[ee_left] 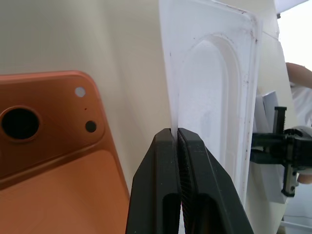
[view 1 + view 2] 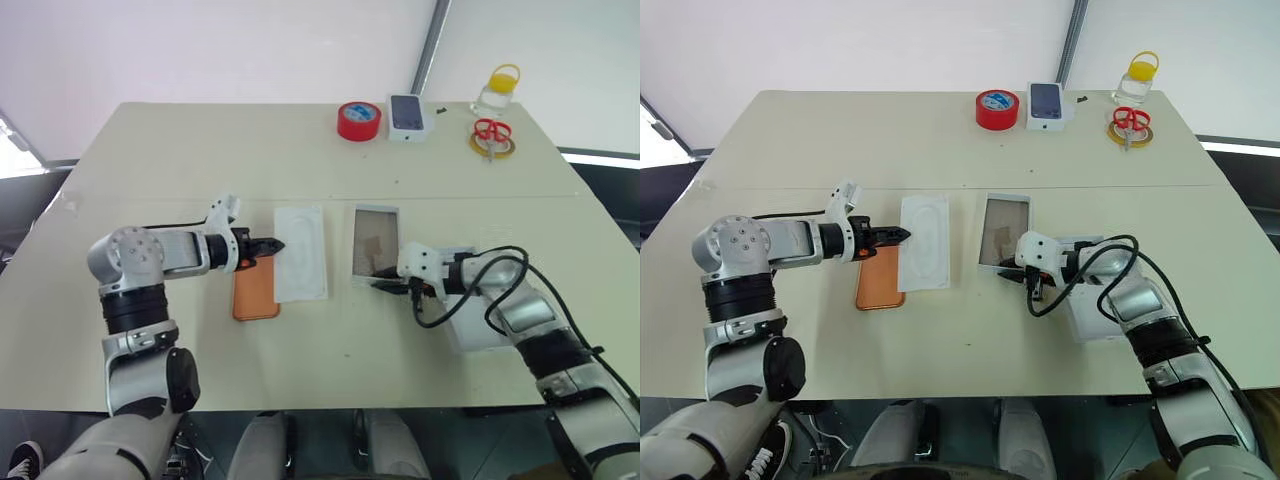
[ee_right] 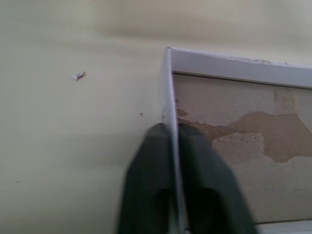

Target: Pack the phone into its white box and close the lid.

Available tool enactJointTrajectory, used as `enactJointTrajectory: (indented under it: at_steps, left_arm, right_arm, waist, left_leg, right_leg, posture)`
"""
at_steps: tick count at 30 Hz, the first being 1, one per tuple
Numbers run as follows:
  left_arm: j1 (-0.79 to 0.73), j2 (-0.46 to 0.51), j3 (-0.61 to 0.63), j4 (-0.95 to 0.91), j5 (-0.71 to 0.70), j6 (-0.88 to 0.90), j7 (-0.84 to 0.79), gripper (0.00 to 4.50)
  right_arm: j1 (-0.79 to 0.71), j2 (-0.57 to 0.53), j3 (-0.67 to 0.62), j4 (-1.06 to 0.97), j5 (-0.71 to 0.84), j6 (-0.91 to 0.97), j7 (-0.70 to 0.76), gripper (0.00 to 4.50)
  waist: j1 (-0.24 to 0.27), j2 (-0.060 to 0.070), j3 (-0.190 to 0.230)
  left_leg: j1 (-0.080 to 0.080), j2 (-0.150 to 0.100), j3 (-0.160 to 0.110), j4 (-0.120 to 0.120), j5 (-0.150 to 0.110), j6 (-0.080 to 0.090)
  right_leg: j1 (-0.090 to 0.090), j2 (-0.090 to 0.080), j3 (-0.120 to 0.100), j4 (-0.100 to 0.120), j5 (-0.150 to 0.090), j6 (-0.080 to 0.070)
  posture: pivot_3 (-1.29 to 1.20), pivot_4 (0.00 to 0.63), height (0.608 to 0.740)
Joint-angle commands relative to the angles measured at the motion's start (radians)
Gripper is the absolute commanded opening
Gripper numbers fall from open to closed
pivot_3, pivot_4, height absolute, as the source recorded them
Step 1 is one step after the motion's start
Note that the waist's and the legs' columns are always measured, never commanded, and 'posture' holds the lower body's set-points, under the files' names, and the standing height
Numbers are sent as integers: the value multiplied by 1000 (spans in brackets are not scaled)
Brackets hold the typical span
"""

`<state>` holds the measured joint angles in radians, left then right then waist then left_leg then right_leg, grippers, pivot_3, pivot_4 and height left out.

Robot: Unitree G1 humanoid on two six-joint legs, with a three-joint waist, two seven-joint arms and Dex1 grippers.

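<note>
The orange phone (image 2: 255, 292) lies back up on the table, its camera corner (image 1: 29, 122) just beside my left gripper. My left gripper (image 2: 272, 245) is shut on the edge of a flat white insert (image 2: 302, 255) with an oval recess, which lies right of the phone. Further right sits the white box (image 2: 375, 240), open side up, with a brownish floor. My right gripper (image 2: 388, 282) is closing on its near wall (image 3: 168, 97), one finger on each side. The lid (image 2: 478, 330), a plain white block, lies partly under my right forearm.
At the table's far edge stand a red tape roll (image 2: 359, 121), a small box printed with a dark phone (image 2: 408, 117), a jar with a yellow lid (image 2: 497, 90) and red scissors (image 2: 491, 135) on a yellow ring.
</note>
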<state>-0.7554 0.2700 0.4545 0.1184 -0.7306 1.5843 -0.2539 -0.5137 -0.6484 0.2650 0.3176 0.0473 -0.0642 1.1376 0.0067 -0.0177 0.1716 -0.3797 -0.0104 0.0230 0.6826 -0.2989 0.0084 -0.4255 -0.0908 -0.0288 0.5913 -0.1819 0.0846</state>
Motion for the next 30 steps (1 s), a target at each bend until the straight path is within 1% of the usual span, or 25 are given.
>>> enactJointTrajectory:
  at_steps: [1,2,3,6,9,13,15,17,18,21,22,23,25,28,30]
  left_arm:
    - [-9,-1,28,-62,-26,3,-17,0]
    - [-7,-2,24,-73,-27,-3,-22,0]
    - [-9,-9,32,-78,-28,-2,-20,0]
    - [-39,-41,88,-59,-36,20,-13,0]
    - [-55,-59,91,-56,-32,26,-14,0]
    - [-60,-110,91,-45,-47,30,14,0]
    - [-52,-127,72,-56,-40,30,15,0]
    - [-49,-151,63,-55,-31,30,23,0]
    - [-47,-157,55,-57,-26,30,24,0]
    - [-54,-172,55,-48,-21,28,26,0]
    - [-54,-173,54,-44,-22,28,25,0]
    - [-56,-176,54,-43,-25,29,25,0]
    - [-56,-182,50,-45,-30,30,30,0]
    - [-46,-200,44,-43,-43,30,53,0]
    - [-32,-232,51,-56,-28,30,76,0]
  right_arm:
    - [2,-5,-12,-40,30,-14,51,31]
    - [6,-6,-13,-46,32,-19,59,31]
    - [21,-7,-18,-93,68,12,85,31]
    - [60,-11,-23,-211,119,64,123,31]
    - [86,-7,-11,-265,95,82,98,31]
    - [131,-5,1,-334,92,109,88,31]
    - [145,4,-3,-366,118,161,85,31]
    - [153,9,-14,-387,135,203,74,617]
    - [158,5,-16,-395,131,205,69,1015]
    - [178,-16,-33,-411,100,183,28,2455]
    - [185,-24,-46,-418,99,176,17,3008]
    - [195,-40,-68,-433,119,196,20,3448]
    - [214,-73,-110,-457,150,224,24,3448]
    - [249,-134,-156,-449,145,199,27,3448]
    - [269,-176,-201,-409,139,172,25,3448]
  waist:
    - [-1,0,0]
    - [-2,0,0]
    - [-2,0,0]
    - [-2,0,0]
    - [-1,0,0]
    - [4,0,0]
    - [4,-1,1]
    - [3,-1,1]
    - [3,-1,1]
    - [3,-1,1]
    - [3,-1,1]
    - [4,-1,1]
    - [6,-1,1]
    - [7,-1,1]
    - [6,-2,1]
  left_leg:
    - [0,0,0,0,0,-1]
    - [0,0,0,0,1,-1]
    - [0,0,-1,0,1,-1]
    - [0,0,-1,0,1,-2]
    - [0,0,-1,0,1,-2]
    - [0,0,-1,0,1,-3]
    - [0,0,-1,0,1,-3]
    - [0,0,-1,0,1,-3]
    - [0,0,-1,0,1,-3]
    - [0,0,-1,0,1,-3]
    - [0,0,-1,0,1,-3]
    - [0,0,-1,0,1,-3]
    - [-1,0,-1,0,1,-2]
    - [-1,-1,-1,0,0,-2]
    - [-2,0,-1,0,0,-2]
  right_leg:
    - [0,0,0,0,0,0]
    - [0,0,0,0,0,0]
    - [0,0,0,0,0,0]
    - [0,0,0,1,0,0]
    - [0,0,0,1,0,1]
    - [0,0,-1,1,0,1]
    - [-1,0,0,1,0,1]
    - [-1,0,0,1,0,1]
    - [-1,0,0,1,0,0]
    - [-1,0,-1,1,0,0]
    - [-1,0,0,1,0,0]
    - [-1,0,0,1,0,0]
    - [-1,0,0,1,0,0]
    - [-1,0,0,1,-2,-2]
    - [-1,0,-1,0,-2,-2]
  posture:
    - [0,150,740]
    - [0,150,740]
    - [0,150,740]
    - [0,150,740]
    - [0,150,740]
    - [0,150,740]
    - [0,150,740]
    - [0,150,740]
    - [0,150,740]
    - [0,150,740]
    - [0,150,740]
    - [0,150,740]
    - [0,150,740]
    - [0,150,740]
    - [0,150,740]
